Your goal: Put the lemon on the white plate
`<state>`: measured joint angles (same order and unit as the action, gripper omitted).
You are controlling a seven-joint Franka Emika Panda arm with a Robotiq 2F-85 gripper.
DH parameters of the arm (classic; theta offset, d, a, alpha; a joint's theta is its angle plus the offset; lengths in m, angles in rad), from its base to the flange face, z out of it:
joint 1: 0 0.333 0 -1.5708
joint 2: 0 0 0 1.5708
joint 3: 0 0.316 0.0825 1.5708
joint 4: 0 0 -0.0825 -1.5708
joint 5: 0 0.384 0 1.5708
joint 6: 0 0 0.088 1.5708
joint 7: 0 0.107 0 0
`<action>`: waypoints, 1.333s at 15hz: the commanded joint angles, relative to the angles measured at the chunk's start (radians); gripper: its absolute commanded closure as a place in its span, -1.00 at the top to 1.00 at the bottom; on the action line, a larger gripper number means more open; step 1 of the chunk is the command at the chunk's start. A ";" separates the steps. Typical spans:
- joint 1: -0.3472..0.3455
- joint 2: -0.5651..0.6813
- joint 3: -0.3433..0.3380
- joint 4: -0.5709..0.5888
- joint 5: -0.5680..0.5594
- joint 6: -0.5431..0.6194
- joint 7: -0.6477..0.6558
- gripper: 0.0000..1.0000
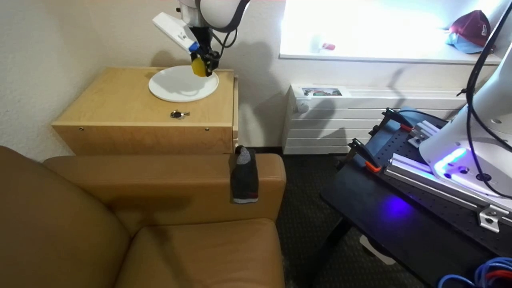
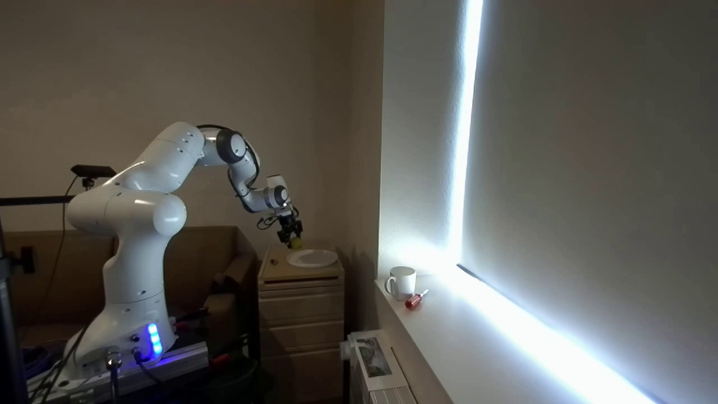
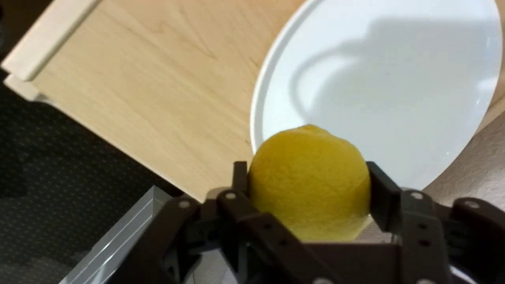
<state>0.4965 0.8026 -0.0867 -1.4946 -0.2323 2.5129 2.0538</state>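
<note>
While gripping the lemon (image 3: 309, 183) in the jaws, lower centre of the wrist view, could bounce it off the plate (image 3: 382, 98) by opening too high.

Honestly couldn't read a single word, brand or number anywhere. The maroon cap (image 1: 473, 28) on the windowsill (image 1: 380, 44) had a little pale mark on it, but way too small to make out. Same deal with the white housing (image 1: 172, 29) up on the robot arm (image 1: 220, 13): tiny dark marks, couldn't tell if they were lettering. The printed picture (image 1: 322, 92) on top of the radiator (image 1: 320, 123) was too small to tell either.
</note>
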 commanded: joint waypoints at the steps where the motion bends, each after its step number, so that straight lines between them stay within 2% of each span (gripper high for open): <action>1: -0.046 0.162 -0.014 0.231 0.069 0.002 0.088 -0.10; 4: -0.080 0.242 -0.014 0.368 0.143 -0.037 0.168 -0.10; 5: -0.063 0.186 -0.018 0.258 0.107 -0.003 0.124 -0.10; 6: -0.070 0.202 -0.019 0.283 0.111 -0.004 0.127 0.40; 7: -0.070 0.206 -0.020 0.283 0.110 -0.004 0.127 0.40; 8: -0.068 0.206 -0.019 0.281 0.110 -0.004 0.127 -0.10; 9: -0.060 0.207 -0.021 0.268 0.101 0.007 0.121 -0.10; 12: -0.053 0.276 -0.039 0.334 0.126 0.016 0.219 -0.10; 16: -0.060 0.364 -0.085 0.429 0.137 0.048 0.415 -0.10; 20: -0.086 0.429 -0.125 0.526 0.140 0.029 0.578 -0.10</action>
<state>0.4319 1.1726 -0.1918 -1.0678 -0.1085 2.5465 2.5469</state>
